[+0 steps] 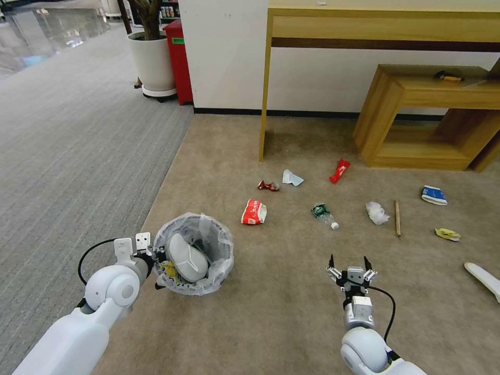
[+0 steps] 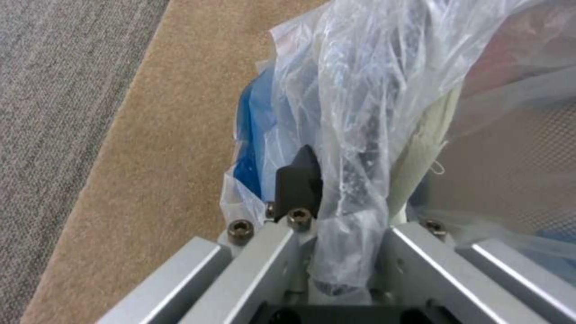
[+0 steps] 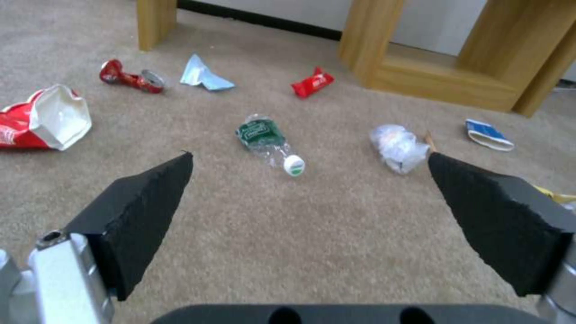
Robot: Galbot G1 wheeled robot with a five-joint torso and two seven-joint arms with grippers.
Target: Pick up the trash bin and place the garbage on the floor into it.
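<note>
We found our left gripper (image 1: 156, 260) jaws pinching the trash bin (image 1: 194, 253) rim; our right gripper (image 1: 351, 266) jaws spread, the green-label bottle (image 3: 267, 139) lying beyond them.

Bare carpet (image 1: 281, 312) fills the lower middle of the frame, open to the bottle (image 1: 322, 212). Upper right, the wooden shelf (image 1: 416, 120) and a counter leg (image 1: 264, 94) block passage.

Right end effector (image 3: 309, 193) spread wide, green-label bottle (image 3: 268, 140) beyond fingertips on beige carpet (image 3: 312, 234)
</note>
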